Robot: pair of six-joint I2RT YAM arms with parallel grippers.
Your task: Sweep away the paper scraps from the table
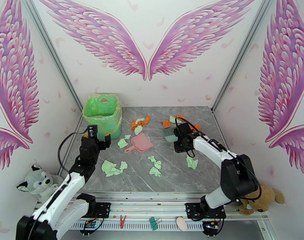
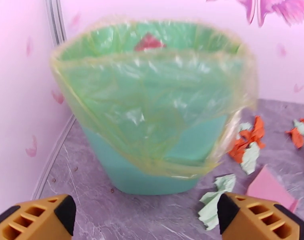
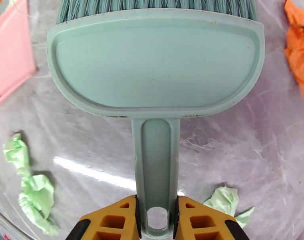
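Mint green and orange paper scraps lie scattered over the grey marble table: green ones toward the front, orange ones further back. My right gripper is shut on the handle of the green hand brush, which is held up above the table. A pink dustpan rests at mid-table. My left gripper hangs open and holds nothing, facing the bin, with scraps to its right.
A green bin lined with a plastic bag stands in the back left corner. Metal frame posts and pink walls close in the sides. Plush toys sit off both front corners. Clips lie on the front rail.
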